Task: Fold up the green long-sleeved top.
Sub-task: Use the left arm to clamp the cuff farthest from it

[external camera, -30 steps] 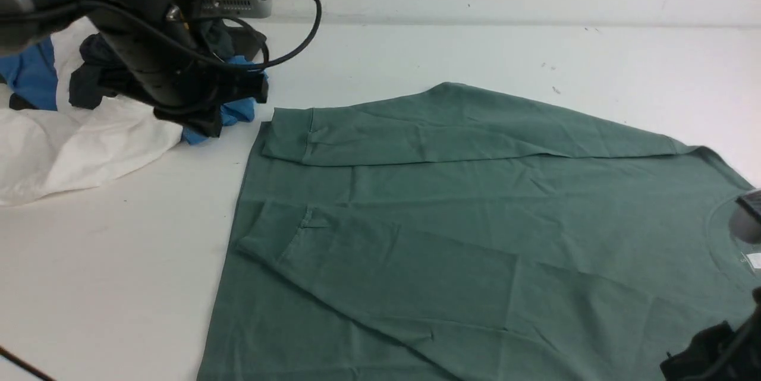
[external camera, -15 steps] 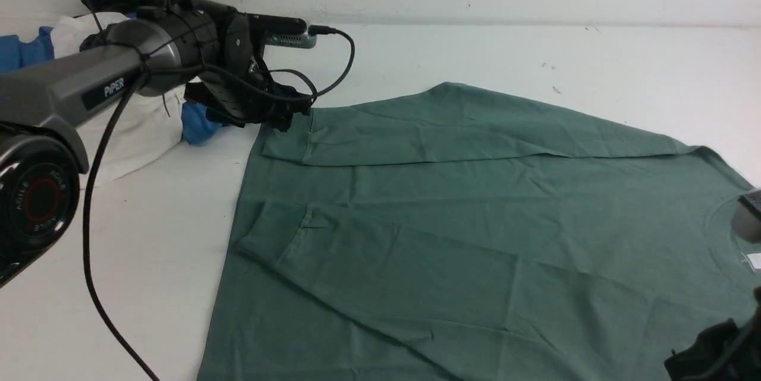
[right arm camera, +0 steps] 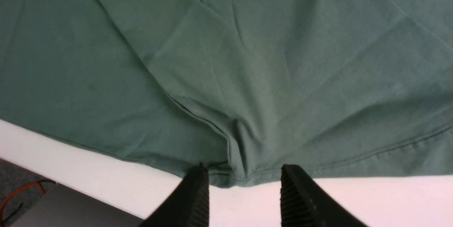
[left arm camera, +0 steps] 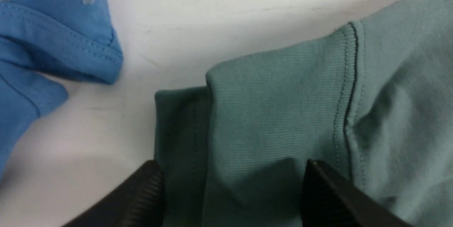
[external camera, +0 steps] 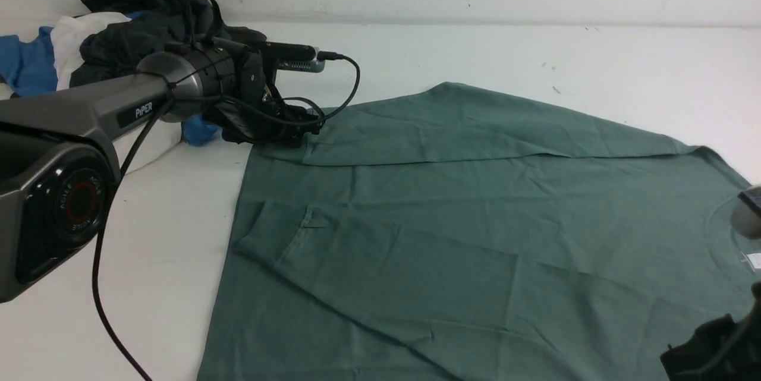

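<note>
The green long-sleeved top (external camera: 475, 220) is spread flat on the white table (external camera: 148, 220), with both sleeves folded across the body. The left gripper (left arm camera: 230, 177) is held low over the table at the far sleeve's cuff (left arm camera: 276, 96). Its jaws are parted wide, and the cuff lies between them ungripped. The right gripper (right arm camera: 244, 181) is positioned by the table's near edge. Its jaws stand apart on either side of a fold in the top's edge, with nothing clamped.

Left arm (external camera: 77, 113): grey link, white PiPER label (external camera: 143, 111), black joint cap (external camera: 65, 208) with red ring, black cable (external camera: 106, 315) looping loose. Wrist camera (external camera: 294, 63): silver-black bar. Left fingers (left arm camera: 148, 195) and right fingers (right arm camera: 300, 198): black, ribbed.
</note>
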You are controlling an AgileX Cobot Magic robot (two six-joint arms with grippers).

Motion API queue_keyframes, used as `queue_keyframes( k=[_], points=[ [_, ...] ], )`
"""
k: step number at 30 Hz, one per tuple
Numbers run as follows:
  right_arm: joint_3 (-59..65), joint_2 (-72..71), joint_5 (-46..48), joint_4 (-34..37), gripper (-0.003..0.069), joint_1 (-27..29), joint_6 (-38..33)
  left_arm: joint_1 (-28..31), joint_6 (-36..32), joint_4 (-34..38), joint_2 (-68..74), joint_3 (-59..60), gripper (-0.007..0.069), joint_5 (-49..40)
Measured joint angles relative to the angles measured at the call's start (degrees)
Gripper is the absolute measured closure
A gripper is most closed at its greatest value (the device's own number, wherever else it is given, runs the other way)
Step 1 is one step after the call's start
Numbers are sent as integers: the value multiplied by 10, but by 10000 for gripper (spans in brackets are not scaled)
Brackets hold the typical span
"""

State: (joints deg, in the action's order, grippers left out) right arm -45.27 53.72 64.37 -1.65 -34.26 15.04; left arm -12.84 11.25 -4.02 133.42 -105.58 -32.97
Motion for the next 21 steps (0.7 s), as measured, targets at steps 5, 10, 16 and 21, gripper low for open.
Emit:
queue_keyframes(
  k=[5,10,16,21],
  points=[
    [0,0,-18,0,391,0,1,0,0,25,-2,-2,488,-21],
    [0,0,-18,0,391,0,1,0,0,27,-20,-2,600,-51],
    [0,0,-18,0,391,0,9,0,-5,9,-50,-13,605,-66],
    [0,0,-17,5,391,0,9,0,-5,-19,-50,-13,585,-78]
  ],
)
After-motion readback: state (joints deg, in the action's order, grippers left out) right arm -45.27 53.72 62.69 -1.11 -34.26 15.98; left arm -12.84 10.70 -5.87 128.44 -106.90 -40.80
